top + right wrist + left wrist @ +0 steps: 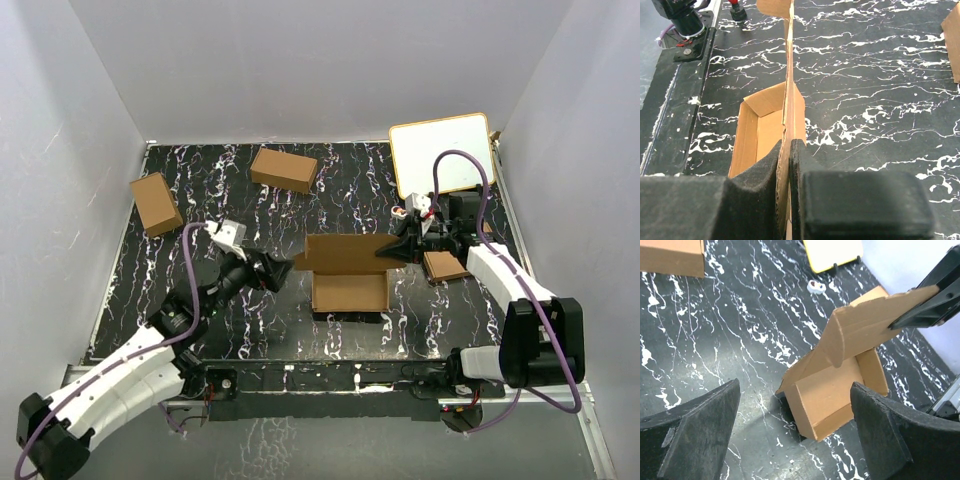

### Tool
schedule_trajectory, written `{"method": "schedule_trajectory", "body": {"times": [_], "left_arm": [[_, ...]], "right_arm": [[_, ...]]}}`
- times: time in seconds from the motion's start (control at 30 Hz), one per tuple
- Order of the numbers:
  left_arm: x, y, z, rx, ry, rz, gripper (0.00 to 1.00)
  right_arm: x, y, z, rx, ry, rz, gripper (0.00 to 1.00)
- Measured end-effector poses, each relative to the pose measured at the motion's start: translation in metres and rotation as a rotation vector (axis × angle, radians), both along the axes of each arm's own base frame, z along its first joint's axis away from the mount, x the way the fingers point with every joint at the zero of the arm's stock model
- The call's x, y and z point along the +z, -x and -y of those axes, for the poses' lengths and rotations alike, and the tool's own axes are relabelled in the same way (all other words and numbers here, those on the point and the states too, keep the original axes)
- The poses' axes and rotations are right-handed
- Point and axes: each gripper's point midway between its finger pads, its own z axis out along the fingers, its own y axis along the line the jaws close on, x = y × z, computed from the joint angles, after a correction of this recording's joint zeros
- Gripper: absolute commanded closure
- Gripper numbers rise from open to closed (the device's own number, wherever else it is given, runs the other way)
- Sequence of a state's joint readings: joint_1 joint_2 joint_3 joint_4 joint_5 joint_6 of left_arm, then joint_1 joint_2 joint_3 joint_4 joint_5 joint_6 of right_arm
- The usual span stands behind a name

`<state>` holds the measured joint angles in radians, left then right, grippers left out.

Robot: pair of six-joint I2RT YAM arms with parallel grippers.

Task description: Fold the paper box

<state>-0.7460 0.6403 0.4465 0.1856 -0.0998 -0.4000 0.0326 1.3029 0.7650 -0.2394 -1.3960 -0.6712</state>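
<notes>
The left arm is extended from the near edge toward 1 o'clock. The left gripper (277,272) is released, its jaws spread wide at the box's 9 o'clock side; contact cannot be told. The right arm is bent back toward 10 o'clock, and the right gripper (397,250) is clenched on the raised flap's 3 o'clock end.

The paper box (350,291) is located at the centre of the black marbled table (250,330). It is seen as a shallow open tray of plain brown cardboard, with a long flap lifted along its far side. The flap's thin edge is shown pinched between the fingers (812,175) only in the right wrist view. The tray's interior and a side tab are shown in both wrist views.

Two brown cartons (156,203) (284,169) are noted at 10 and 11 o'clock, and a yellow-rimmed white board (443,153) at 1 o'clock.
</notes>
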Motion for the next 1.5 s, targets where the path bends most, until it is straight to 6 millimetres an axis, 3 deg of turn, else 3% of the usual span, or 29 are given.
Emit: {"method": "schedule_trajectory", "body": {"times": [0.27, 0.5, 0.67, 0.87, 1.03, 1.3, 1.37, 1.5], "left_arm": [[-0.036, -0.015, 0.014, -0.141, -0.076, -0.13, 0.09], [-0.022, -0.012, 0.031, -0.261, -0.055, -0.111, 0.08], [-0.012, -0.022, 0.026, -0.212, -0.08, -0.098, 0.08], [0.0, -0.044, 0.002, -0.051, -0.159, -0.094, 0.07], [0.007, -0.047, -0.011, -0.007, -0.221, -0.08, 0.07], [0.01, -0.051, -0.029, 0.032, -0.349, -0.036, 0.06], [0.01, -0.052, -0.033, 0.038, -0.379, -0.016, 0.06], [0.005, -0.054, -0.04, 0.052, -0.427, 0.027, 0.05]], "right_arm": [[-0.004, -0.004, -0.001, 0.014, -0.003, -0.042, 0.92], [-0.01, -0.014, -0.001, 0.017, 0.0, -0.086, 0.91], [-0.018, -0.026, -0.004, 0.027, 0.013, -0.129, 0.89], [-0.029, -0.049, -0.016, 0.077, 0.045, -0.168, 0.72], [-0.045, -0.073, -0.025, 0.143, 0.079, -0.194, 0.61], [-0.061, -0.086, -0.013, 0.081, 0.231, -0.26, 0.28], [-0.058, -0.093, -0.006, 0.026, 0.284, -0.223, 0.26], [-0.025, -0.108, 0.01, -0.074, 0.314, -0.115, 0.25]]}}
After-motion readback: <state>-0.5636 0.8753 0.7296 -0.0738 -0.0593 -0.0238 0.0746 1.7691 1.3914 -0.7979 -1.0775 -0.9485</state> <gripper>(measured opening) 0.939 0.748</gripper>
